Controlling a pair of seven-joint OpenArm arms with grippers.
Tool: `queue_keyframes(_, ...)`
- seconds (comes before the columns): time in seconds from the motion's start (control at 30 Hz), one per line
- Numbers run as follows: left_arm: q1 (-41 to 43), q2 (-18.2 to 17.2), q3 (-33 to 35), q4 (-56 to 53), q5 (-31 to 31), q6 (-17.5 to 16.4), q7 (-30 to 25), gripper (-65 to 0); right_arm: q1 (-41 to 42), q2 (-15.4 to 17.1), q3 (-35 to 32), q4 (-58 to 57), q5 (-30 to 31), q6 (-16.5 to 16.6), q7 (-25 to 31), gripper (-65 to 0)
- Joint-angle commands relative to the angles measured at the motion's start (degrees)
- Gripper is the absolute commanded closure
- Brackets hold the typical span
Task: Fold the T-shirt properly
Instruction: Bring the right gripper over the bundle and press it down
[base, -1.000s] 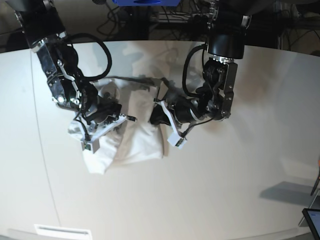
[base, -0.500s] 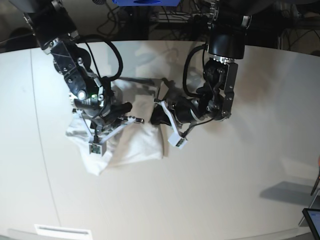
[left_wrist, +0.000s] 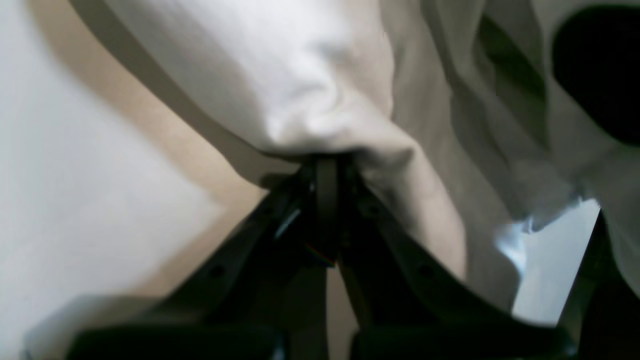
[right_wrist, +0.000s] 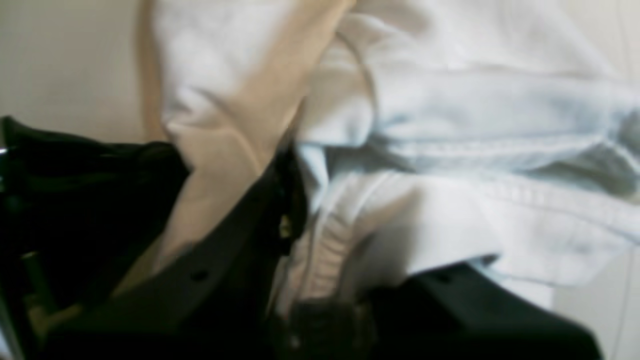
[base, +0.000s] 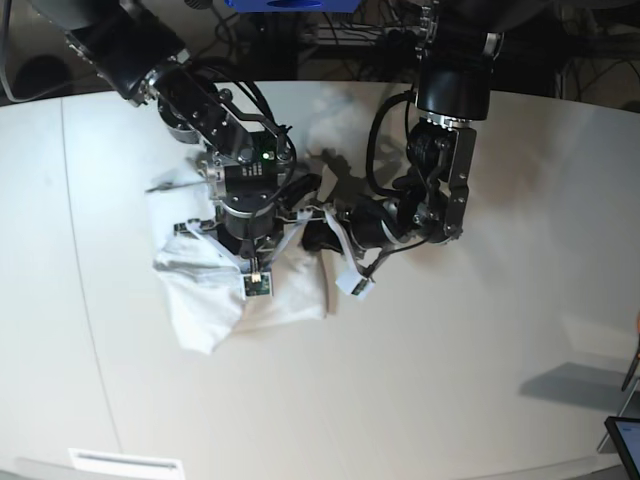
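The white T-shirt (base: 200, 295) lies bunched on the white table (base: 450, 380), left of centre. My right gripper (base: 300, 205) hovers over the shirt's right part, close to my left gripper (base: 315, 232). In the right wrist view the right gripper (right_wrist: 295, 150) is shut on a fold of the T-shirt (right_wrist: 450, 100), a hemmed edge draping beside it. In the left wrist view the left gripper (left_wrist: 327, 160) is shut on a bunched edge of the T-shirt (left_wrist: 300, 75). The cloth under both arms is hidden in the base view.
A tablet corner (base: 625, 440) sticks in at the bottom right. A white label (base: 125, 462) sits at the table's near left edge. Cables and dark gear (base: 350, 40) run behind the far edge.
The right arm has swung rightward across the shirt, dragging cloth with it, and now sits next to the left gripper. The left arm has stayed put.
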Motion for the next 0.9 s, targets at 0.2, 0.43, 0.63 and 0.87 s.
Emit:
queue_keyframes(0.2,-1.3,0.0,0.2,0.8,-1.2,-0.5,-0.8,0.0,1.0,-0.6,-5.6,-2.1,-9.3,-0.3,1.5,-0.9)
queue_keyframes(0.43,-1.3,0.2,0.0,0.7,-1.2,-0.5,-0.8,0.0,0.9,-1.9,-8.0,-2.1,-15.6,0.0,1.6,-6.8)
queue_keyframes(0.63,-1.3,0.0,-0.2,0.7,-1.2,-0.5,-0.8,0.0,0.8,-2.4,-11.3,-2.0,-15.5,0.1,1.6,-11.9)
queue_keyframes(0.87,-2.1,0.2,-0.2,-1.5,-1.2,-0.5,-0.9,0.0,0.8,-2.4,-15.3,-1.9,-15.2,1.8,1.3,-22.6)
